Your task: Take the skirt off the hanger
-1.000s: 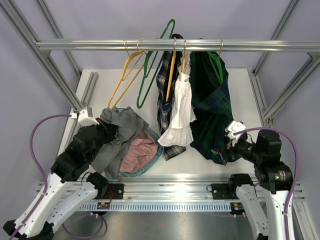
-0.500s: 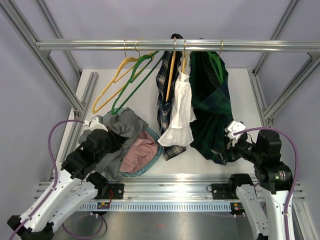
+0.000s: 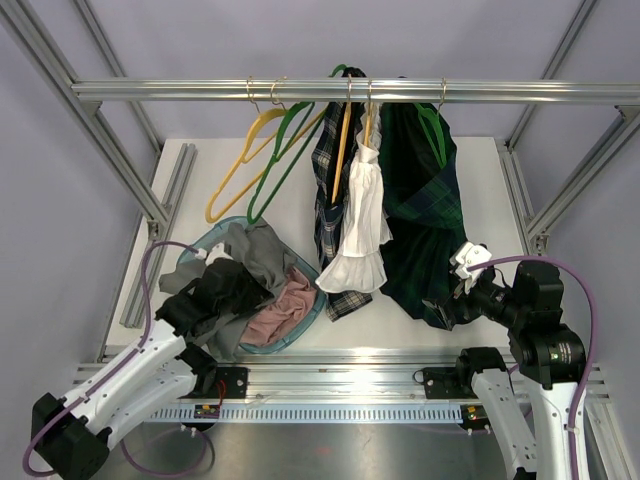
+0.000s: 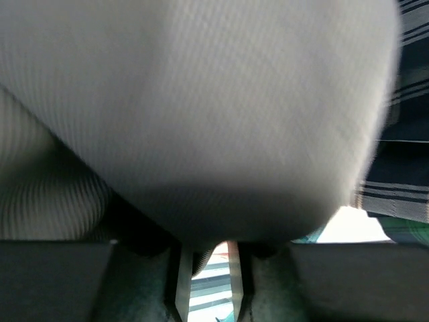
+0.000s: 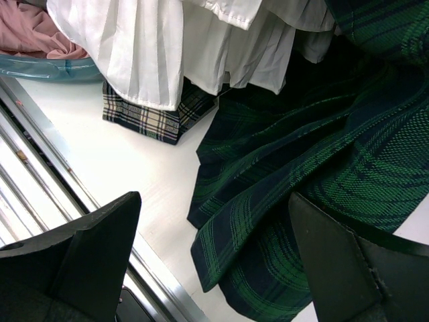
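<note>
A grey skirt point(image 3: 255, 255) lies crumpled in the teal basket point(image 3: 310, 316), off any hanger. My left gripper point(image 3: 215, 288) sits low over it. In the left wrist view the grey skirt point(image 4: 201, 114) covers nearly everything and drapes over the fingertips; the left gripper point(image 4: 208, 272) has its jaws a narrow gap apart, with light showing through. An empty yellow hanger point(image 3: 262, 120) and an empty green hanger point(image 3: 290, 118) hang on the rail. My right gripper point(image 3: 455, 300) stands wide open beside the hem of a green plaid skirt point(image 3: 425, 220), with nothing held.
A navy plaid skirt point(image 3: 328, 170) and a white skirt point(image 3: 360, 230) hang on the metal rail point(image 3: 150, 90). A pink garment point(image 3: 290, 300) lies in the basket. In the right wrist view the green plaid skirt point(image 5: 301, 154) trails on the table. Frame posts flank both sides.
My left arm has swung right and down over the basket, and its jaws have parted a little. The grey skirt has settled into the basket. The empty hangers have swung.
</note>
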### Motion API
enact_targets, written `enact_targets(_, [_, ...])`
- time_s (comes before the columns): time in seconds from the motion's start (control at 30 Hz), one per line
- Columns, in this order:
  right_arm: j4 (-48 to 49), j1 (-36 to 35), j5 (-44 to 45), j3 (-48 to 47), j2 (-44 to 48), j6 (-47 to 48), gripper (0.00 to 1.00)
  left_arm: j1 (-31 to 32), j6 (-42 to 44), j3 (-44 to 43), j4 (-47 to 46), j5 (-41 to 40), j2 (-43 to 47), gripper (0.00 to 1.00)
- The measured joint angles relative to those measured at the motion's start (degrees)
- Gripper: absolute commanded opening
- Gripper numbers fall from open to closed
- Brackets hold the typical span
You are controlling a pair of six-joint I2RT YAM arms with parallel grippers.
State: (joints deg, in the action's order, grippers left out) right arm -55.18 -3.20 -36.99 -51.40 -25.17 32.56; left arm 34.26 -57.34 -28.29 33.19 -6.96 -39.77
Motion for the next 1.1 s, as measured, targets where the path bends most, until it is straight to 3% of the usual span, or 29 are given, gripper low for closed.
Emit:
enact_targets(0.07, [0.0,0.0,0.0,0.0,0.0,0.0,0.99,0.0,0.1,0.8,-1.3,0.6,-1.2,0.30])
enact_targets(0.13, [0.0,0.0,0.0,0.0,0.0,0.0,0.99,0.0,0.5,0.9,-1.7,1.0,-1.5,0.41])
enact_targets(0.2, [0.0,0.0,0.0,0.0,0.0,0.0,0.99,0.0,1.8,0.8,-2.1,1.3,-1.1,0.55])
enact_targets(0.23, [0.0,0.0,0.0,0.0,0.0,0.0,0.99,0.0,2.6,0.4,-1.8,1.4,-0.8,0.69])
enact_targets(0.33, [0.0,0.0,0.0,0.0,0.0,0.0,1.00,0.0,4.5,-1.7,-0.2,1.7,1.3,0.90])
enact_targets(0.4, [0.0,0.0,0.0,0.0,0.0,0.0,0.99,0.0,5.4,-4.0,1.4,1.7,3.5,0.97])
enact_targets(0.6, [0.0,0.0,0.0,0.0,0.0,0.0,0.99,0.0,6.3,-10.6,6.9,2.2,6.0,0.99])
enact_targets(0.9, [0.0,0.0,0.0,0.0,0.0,0.0,0.99,0.0,3.9,-13.3,17.7,4.0,9.7,0.99])
enact_targets(1.1, [0.0,0.0,0.5,0.0,0.0,-0.5,1.00,0.0,5.9,-20.6,21.3,6.4,12.0,0.99])
